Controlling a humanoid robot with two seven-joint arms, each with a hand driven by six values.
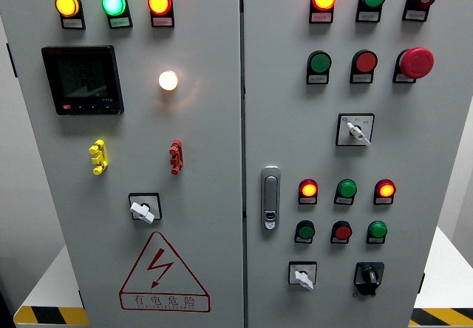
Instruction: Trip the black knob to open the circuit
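The black knob [368, 276] sits on a black square plate at the lower right of the right-hand cabinet door [436, 143]. Its grip points roughly straight up. To its left is a white-handled selector switch [303, 276] on a white plate. Neither of my hands shows anywhere in the head view.
The grey cabinet has two doors with a silver door latch [270, 197] between them. Lit and unlit indicator lamps, push buttons and a red emergency stop [416, 63] fill the right door. The left door carries a meter display [82, 79], another white switch [143, 210] and a red warning triangle [164, 272].
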